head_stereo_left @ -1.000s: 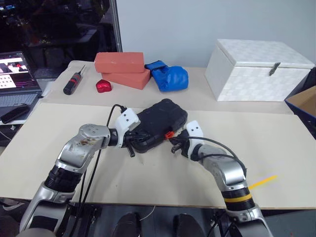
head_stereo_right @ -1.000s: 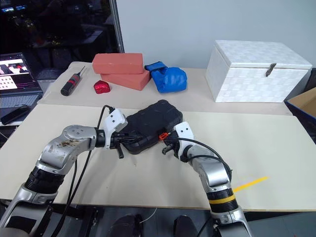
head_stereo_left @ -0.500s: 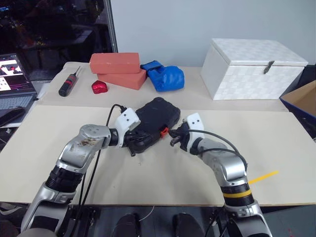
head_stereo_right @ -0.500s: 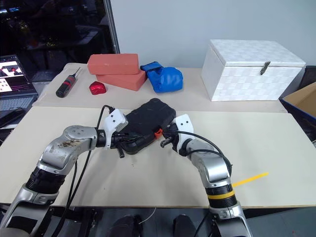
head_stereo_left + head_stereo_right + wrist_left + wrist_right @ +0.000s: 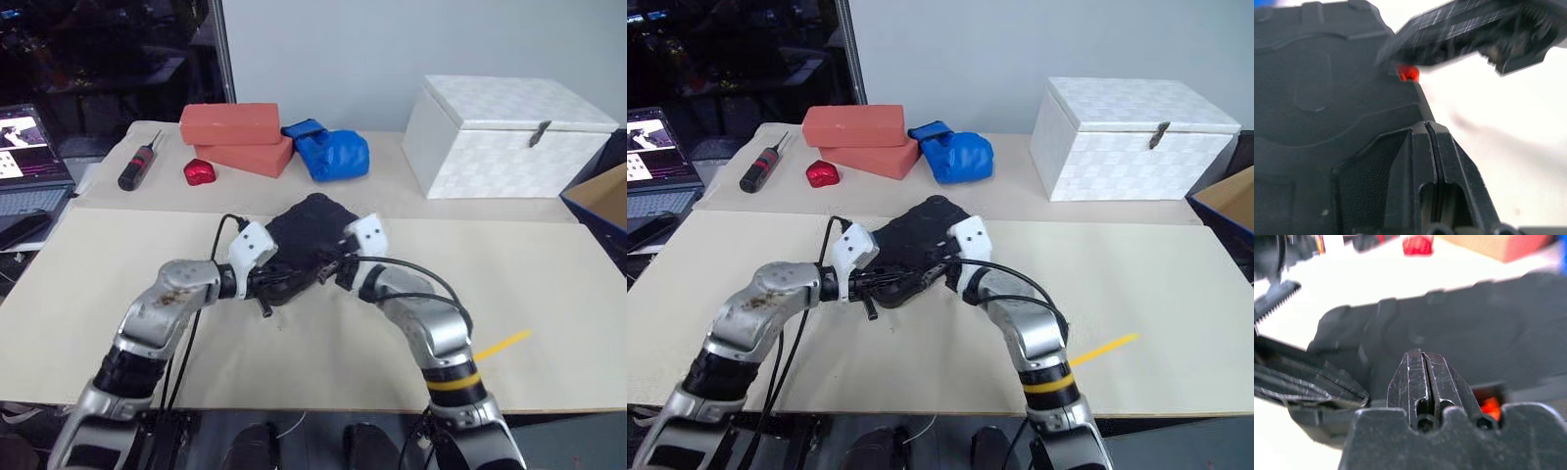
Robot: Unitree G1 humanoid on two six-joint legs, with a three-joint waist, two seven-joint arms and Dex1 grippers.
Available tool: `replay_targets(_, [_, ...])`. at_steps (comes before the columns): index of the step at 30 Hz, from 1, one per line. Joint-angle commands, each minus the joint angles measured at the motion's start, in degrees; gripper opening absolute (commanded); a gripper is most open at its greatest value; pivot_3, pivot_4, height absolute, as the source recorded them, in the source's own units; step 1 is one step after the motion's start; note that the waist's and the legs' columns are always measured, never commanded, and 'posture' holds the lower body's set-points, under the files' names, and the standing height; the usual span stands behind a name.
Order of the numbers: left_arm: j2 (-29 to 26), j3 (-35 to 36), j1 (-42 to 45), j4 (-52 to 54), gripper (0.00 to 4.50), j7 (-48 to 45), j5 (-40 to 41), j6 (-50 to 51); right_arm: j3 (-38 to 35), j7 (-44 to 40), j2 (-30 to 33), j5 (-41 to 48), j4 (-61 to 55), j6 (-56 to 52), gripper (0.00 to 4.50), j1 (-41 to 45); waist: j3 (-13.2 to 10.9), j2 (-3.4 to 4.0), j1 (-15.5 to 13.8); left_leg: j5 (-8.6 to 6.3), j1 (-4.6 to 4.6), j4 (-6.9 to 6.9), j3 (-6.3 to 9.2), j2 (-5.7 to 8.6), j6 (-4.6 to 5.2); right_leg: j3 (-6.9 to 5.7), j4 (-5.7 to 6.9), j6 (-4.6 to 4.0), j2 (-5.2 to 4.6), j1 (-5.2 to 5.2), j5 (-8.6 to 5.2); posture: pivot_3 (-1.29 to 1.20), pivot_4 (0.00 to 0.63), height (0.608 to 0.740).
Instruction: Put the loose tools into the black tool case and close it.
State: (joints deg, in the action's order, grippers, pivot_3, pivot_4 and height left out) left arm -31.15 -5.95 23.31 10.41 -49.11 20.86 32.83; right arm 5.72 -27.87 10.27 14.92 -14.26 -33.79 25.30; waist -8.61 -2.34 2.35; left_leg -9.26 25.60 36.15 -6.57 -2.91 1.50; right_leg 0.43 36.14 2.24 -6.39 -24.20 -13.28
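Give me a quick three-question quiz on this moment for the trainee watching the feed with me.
1. True or false: the black tool case lies closed on the table.
2. How do the fingers of the left gripper and the right gripper stand: A open, B shut?
3. What stands behind the case, next to the red bricks?

Key: 1 true. 2 B. 3 A blue boxing glove.

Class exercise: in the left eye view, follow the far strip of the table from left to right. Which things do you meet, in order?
Black screwdriver → red heart-shaped lump → stacked red bricks → blue glove → white box.
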Motion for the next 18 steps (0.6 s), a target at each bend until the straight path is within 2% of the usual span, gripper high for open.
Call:
replay_targets(1, [-1.77, 9.87, -5.85, 6.30, 0.77, -3.09, 10.15, 2.82, -4.61, -9.10, 11.77, 3.37, -13.08, 1.01, 0.93, -6.16, -0.01, 0.00, -0.04, 0.00, 0.01, 0.01, 0.00, 0.00, 0.00, -0.03, -0.02, 0.03, 0.03, -0.01, 0.01, 0.00, 0.150, 0.740])
replay_targets(2, [-3.08, 11.99, -8.03, 8.16, 1.04, -4.04, 12.18, 3.62, -6.08, -11.73, 15.58, 4.58, -15.94, 0.34, 1.09, -8.72, -0.02, -0.02, -0.11, 0.08, 0.04, -0.05, 0.00, 0.00, 0.17, -0.02, -0.07, 0.07, 0.03, -0.02, -0.01, 0.00, 0.150, 0.740])
replay_targets(4, [-5.66, 15.92, -12.42, 11.29, 1.75, -5.90, 15.33, 4.25, -9.51, -16.08, 22.49, 7.00, -20.30, -0.41, 1.80, -13.67, -0.02, -0.02, -0.24, 0.07, 0.14, -0.15, 0.02, 0.01, 0.35, -0.08, -0.17, 0.12, 0.04, -0.05, -0.18, 0.00, 0.150, 0.740])
replay_targets(5, [-6.91, 17.75, -14.48, 12.66, 1.92, -6.29, 16.79, 4.94, -11.29, -17.66, 25.38, 8.10, -21.81, -0.62, 2.01, -15.88, -0.04, -0.03, -0.29, -0.01, 0.13, -0.17, 0.03, 0.01, 0.33, -0.08, -0.17, 0.14, 0.04, -0.04, -0.29, 0.00, 0.150, 0.740])
replay_targets(6, [-8.52, 20.03, -17.16, 14.11, 2.35, -6.99, 18.13, 5.70, -14.04, -19.27, 27.85, 9.69, -23.23, -0.99, 2.46, -18.22, -0.05, -0.03, -0.35, -0.04, 0.13, -0.18, 0.03, 0.02, 0.31, -0.08, -0.17, 0.12, 0.07, -0.06, -0.32, 0.00, 0.150, 0.740])
replay_targets(7, [-9.84, 22.16, -19.44, 15.19, 2.54, -7.51, 19.35, 6.63, -16.49, -20.40, 29.77, 10.88, -24.22, -1.35, 2.66, -20.03, -0.06, -0.04, -0.37, -0.04, 0.14, -0.18, 0.03, 0.01, 0.31, -0.09, -0.16, 0.11, 0.09, -0.07, -0.33, 0.00, 0.150, 0.740])
replay_targets(10, [-13.27, 27.82, -26.63, 17.97, 3.71, -9.13, 21.62, 7.76, -23.87, -23.21, 34.53, 13.84, -26.19, -2.13, 3.83, -25.28, -0.08, -0.05, -0.42, -0.05, 0.03, -0.19, 0.05, -0.03, 0.29, -0.12, -0.21, 0.05, 0.09, 0.02, -0.38, 0.00, 0.150, 0.740])
replay_targets(12, [-14.72, 30.21, -30.61, 19.07, 4.36, -9.81, 20.81, 6.32, -28.10, -25.18, 36.61, 14.83, -27.37, -1.74, 4.41, -29.32, -0.09, -0.06, -0.83, -0.28, -0.02, -0.17, 0.05, -0.03, -0.12, -0.13, -0.27, -0.29, 0.06, 0.04, -0.59, 0.00, 0.150, 0.740])
replay_targets(15, [-15.97, 32.70, -33.61, 18.79, 4.43, -10.66, 20.90, 5.20, -32.47, -26.28, 38.00, 16.01, -28.43, -1.03, 4.46, -33.56, -0.13, -0.05, -1.65, -0.33, -0.31, -0.09, 0.05, -0.02, -0.23, -0.27, -0.37, -0.07, -0.14, 0.05, -0.73, 0.00, 0.150, 0.740])
replay_targets(18, [-16.45, 33.32, -33.73, 18.01, 4.43, -11.08, 21.62, 5.26, -33.54, -26.10, 38.34, 15.84, -28.44, -0.32, 4.46, -34.97, -0.15, -0.02, -1.89, -0.34, -0.30, -0.10, 0.05, -0.02, -0.25, -0.33, -0.47, -0.03, -0.33, 0.04, -0.76, 0.00, 0.150, 0.740])
